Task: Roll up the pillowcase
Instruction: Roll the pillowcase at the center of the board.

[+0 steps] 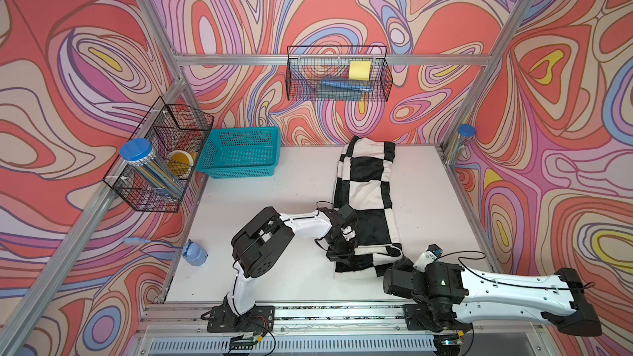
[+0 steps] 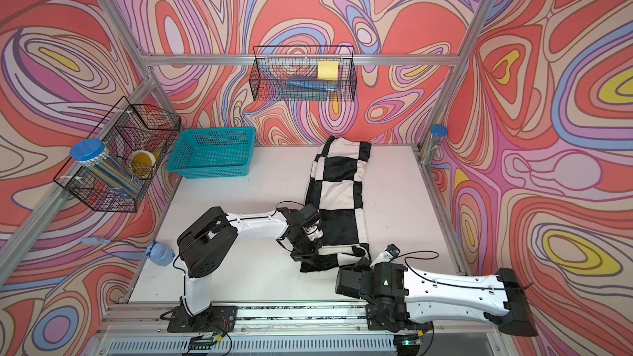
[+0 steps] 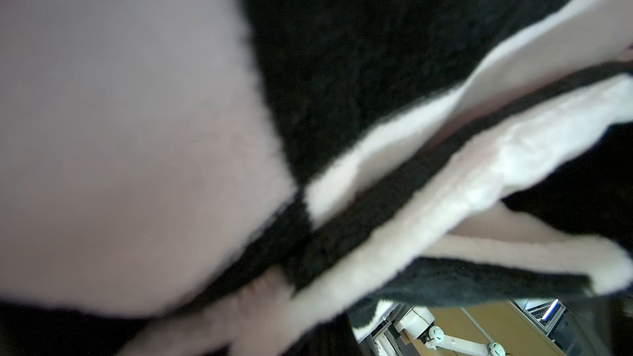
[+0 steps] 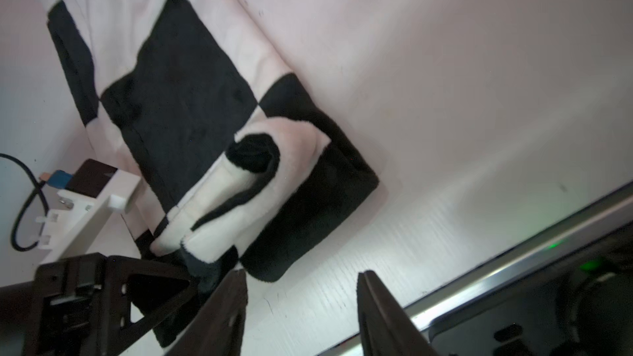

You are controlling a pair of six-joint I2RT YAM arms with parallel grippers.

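Note:
The black and white checkered pillowcase (image 1: pixel 366 179) (image 2: pixel 342 179) lies folded into a long strip on the white table, running from the back wall toward the front. Its near end is curled into a small roll (image 4: pixel 246 183). My left gripper (image 1: pixel 339 255) (image 2: pixel 305 255) sits at the left end of that roll, shut on the cloth. The plush cloth (image 3: pixel 342 63) fills the left wrist view and hides the fingers. My right gripper (image 1: pixel 394 268) (image 4: pixel 301 282) hovers low by the strip's near right corner, open, with the cloth's near end just past its fingertips.
A teal plastic basket (image 1: pixel 239 152) stands at the back left. Wire baskets hang on the left frame (image 1: pixel 161 155) and the back wall (image 1: pixel 339 73). A small blue object (image 1: pixel 195 253) lies by the table's left edge. The metal rail (image 1: pixel 308 316) borders the front.

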